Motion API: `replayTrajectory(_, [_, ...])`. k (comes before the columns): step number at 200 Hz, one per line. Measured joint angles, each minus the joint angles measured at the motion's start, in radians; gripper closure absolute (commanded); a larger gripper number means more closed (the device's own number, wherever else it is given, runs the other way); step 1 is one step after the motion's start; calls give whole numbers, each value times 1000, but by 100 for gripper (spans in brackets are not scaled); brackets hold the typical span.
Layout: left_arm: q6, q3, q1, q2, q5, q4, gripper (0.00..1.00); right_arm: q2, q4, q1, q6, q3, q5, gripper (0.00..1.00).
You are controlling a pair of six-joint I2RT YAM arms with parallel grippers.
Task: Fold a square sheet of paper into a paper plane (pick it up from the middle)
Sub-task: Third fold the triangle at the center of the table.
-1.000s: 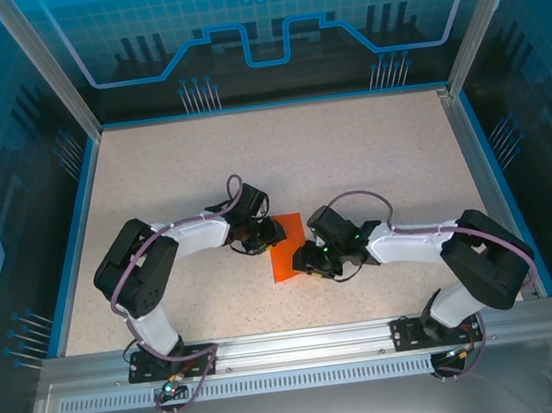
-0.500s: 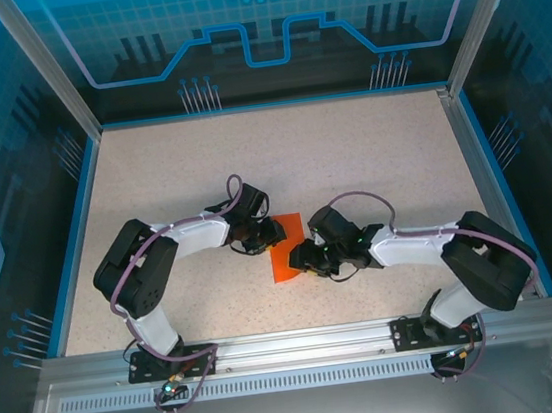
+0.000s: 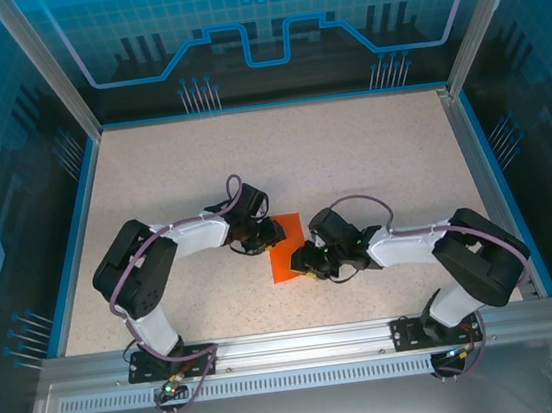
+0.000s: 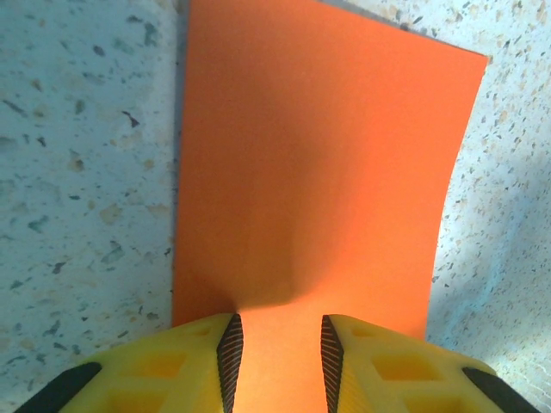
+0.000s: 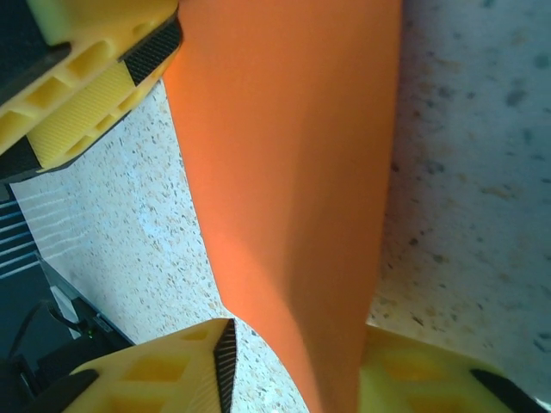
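From above, we see the orange sheet of paper (image 3: 285, 256) lying mid-table (image 3: 370, 155) as a narrow strip, its long axis running away from the near edge and leaning slightly right; the left gripper (image 3: 271, 234) meets its far end, the right gripper (image 3: 306, 261) its near side; the left wrist view shows the sheet spanning narrow jaws, and we cannot tell whether they pinch it; the right wrist view shows it between parted fingers (image 5: 413, 379), with bare table beside one pad

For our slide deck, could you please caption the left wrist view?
Left gripper, yellow fingers slightly apart, straddles the near edge of a bright orange paper sheet on the speckled beige table.
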Motion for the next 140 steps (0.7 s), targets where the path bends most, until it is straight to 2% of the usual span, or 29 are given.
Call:
replayTrajectory(26, [0,0,0,0,0,0,66,-48,0,-1,29,-47,26,78])
replayTrajectory(51, [0,0,0,0,0,0,66,-90,-14,-10,40,-57,50,100])
replayTrajectory(106, [26,-7,2,-60,21,-5,60,-105,-68,-18,10,-34,61,100])
replayTrajectory(140, [46,-6,28,-141,18,-4,61,-95,-125,-27,-15,8,61,100])
